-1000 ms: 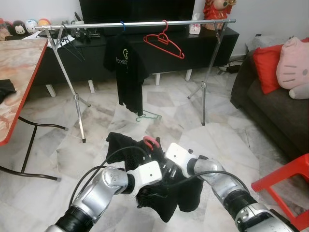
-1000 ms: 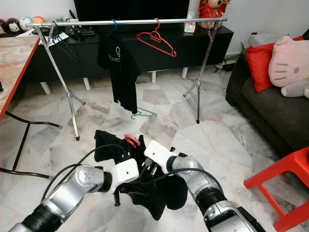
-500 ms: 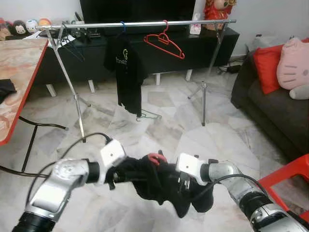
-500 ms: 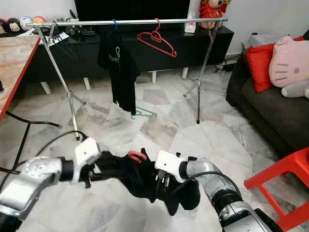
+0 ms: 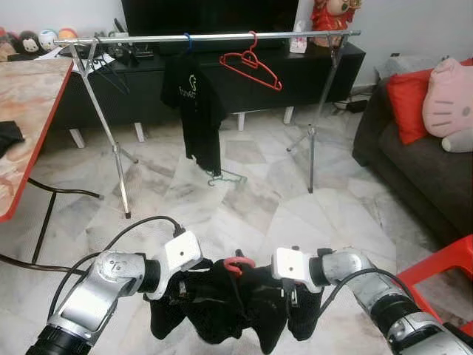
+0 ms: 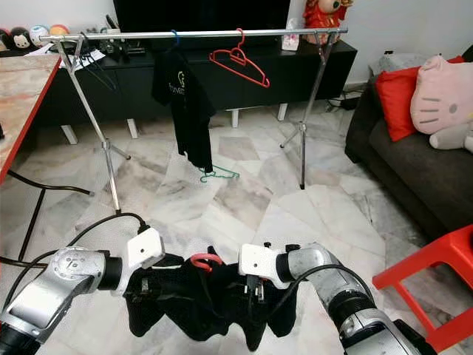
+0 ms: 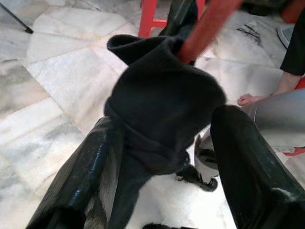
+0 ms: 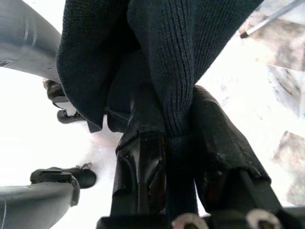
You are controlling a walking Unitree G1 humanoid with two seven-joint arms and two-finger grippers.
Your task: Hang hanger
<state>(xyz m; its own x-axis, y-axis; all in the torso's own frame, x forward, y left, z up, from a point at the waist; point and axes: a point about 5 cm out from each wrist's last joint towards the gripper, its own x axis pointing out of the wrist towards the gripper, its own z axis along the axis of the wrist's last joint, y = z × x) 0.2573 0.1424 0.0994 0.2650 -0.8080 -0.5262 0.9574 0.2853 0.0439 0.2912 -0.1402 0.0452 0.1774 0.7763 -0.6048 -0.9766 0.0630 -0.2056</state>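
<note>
Well short of the rail (image 5: 222, 35), the right gripper (image 8: 167, 157) pinches the black garment (image 5: 222, 303) on its red hanger (image 5: 238, 264); the left gripper (image 7: 162, 157), spread wide, straddles it and should keep the hook upright.

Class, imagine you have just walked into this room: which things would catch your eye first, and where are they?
Low in front, the left gripper and right gripper hold a black garment on a red hanger. Beyond stands a silver clothes rail with a black T-shirt and an empty red hanger. A pink plush cushion sits on the sofa, right.
</note>
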